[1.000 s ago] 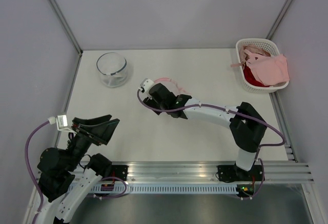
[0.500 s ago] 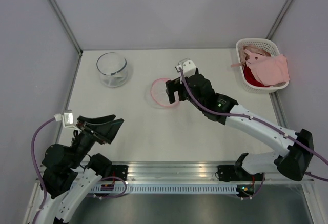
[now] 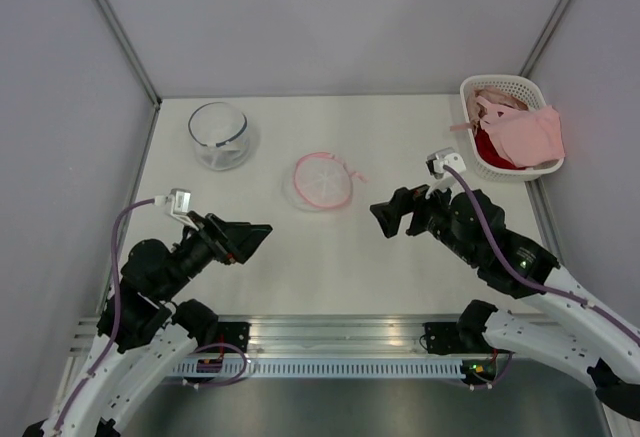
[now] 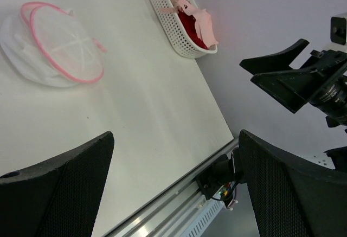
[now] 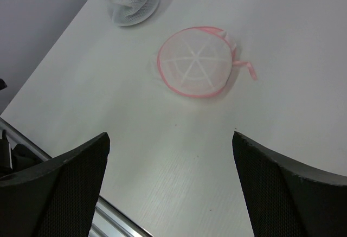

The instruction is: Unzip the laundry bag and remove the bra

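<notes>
The round white-mesh, pink-rimmed laundry bag (image 3: 322, 179) lies mid-table, seemingly emptied, with the limp pale-pink bra (image 3: 530, 137) draped over the white plastic lattice basket (image 3: 500, 80) at two o'clock, so left gripper (image 3: 258, 240) and right gripper (image 3: 382, 220) hover clear, spread wide, holding nothing.

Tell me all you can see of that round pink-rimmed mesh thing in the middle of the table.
The bag is a round, flattish pod of white see-through mesh with a pink rim. White ribs fan like spokes across its top, and a pink tab sticks out from one side. It lies flat on the white table, about midway across. Nothing touches it, and no garment shows inside.
</notes>
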### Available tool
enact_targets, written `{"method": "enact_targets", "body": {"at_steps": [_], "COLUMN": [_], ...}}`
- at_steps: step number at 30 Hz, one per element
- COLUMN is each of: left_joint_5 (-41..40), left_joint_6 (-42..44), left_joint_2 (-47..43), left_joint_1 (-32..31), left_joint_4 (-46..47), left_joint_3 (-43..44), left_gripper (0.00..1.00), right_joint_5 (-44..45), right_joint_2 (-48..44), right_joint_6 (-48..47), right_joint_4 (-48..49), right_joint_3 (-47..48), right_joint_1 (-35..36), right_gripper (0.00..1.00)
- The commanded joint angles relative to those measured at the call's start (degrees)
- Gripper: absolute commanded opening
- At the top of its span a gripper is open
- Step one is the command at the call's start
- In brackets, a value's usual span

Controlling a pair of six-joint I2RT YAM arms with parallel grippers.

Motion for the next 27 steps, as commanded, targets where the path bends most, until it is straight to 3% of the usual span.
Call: {"method": "enact_targets", "body": {"at_steps": [1, 11, 27], "left_joint_5": [1.7, 2.9, 8.8], "left_joint_6": [0.9, 1.2, 8.1], "left_joint_2": [1.0, 1.4, 8.3], "left_joint_1": [0.1, 0.1, 0.1], "left_joint_4": [3.0, 3.3, 3.8], "left_joint_3": [-0.1, -2.5, 3.2], "left_gripper": [1.0, 1.0, 1.0], "right_joint_5": [-1.0, -0.3, 0.0], "right_joint_2": [-3.8, -8.1, -8.1], "right_joint_6": [3.2, 5.6, 5.0], "right_joint_4": [-3.8, -5.6, -4.4], "right_joint_3": [-1.5, -4.0, -3.2], "right_joint_1": [0.2, 0.1, 0.2], "right_gripper": [0.98, 0.98, 0.98]}}
